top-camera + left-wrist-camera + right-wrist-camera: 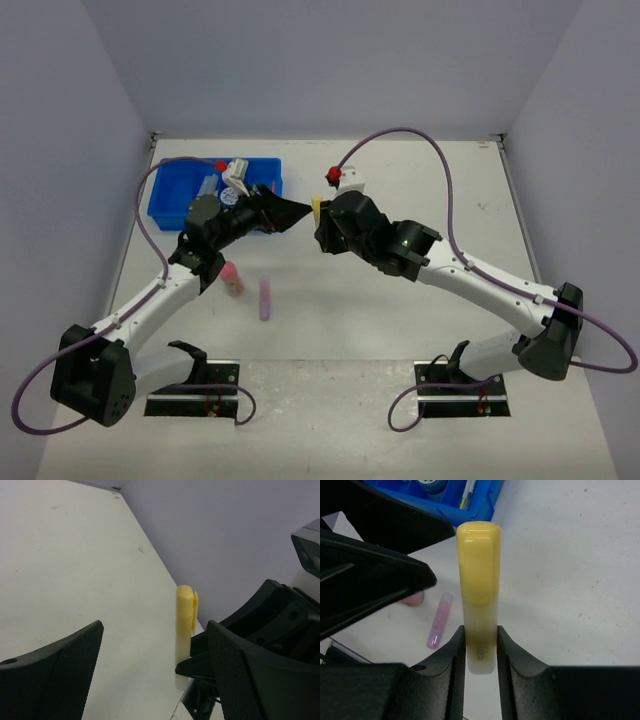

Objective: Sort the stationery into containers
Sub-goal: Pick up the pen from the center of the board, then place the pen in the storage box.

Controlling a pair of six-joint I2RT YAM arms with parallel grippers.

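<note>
The bright blue divided plastic tray [170, 190] lies upper left in the top view, by my left claw [155, 629], whose jaws are spread wide. My right claw [481, 634] clamps the base of the short yellow marker stick [478, 555], upright mid-frame, just ahead of that gap.

I log the yellow marker [478, 580] clamped by its base in the right gripper [480, 642], cap outward. The purple marker [265, 298] lies flat, with the pink-capped bottle [233, 279] just beside it. The blue tray [165, 200] sits far left.
</note>
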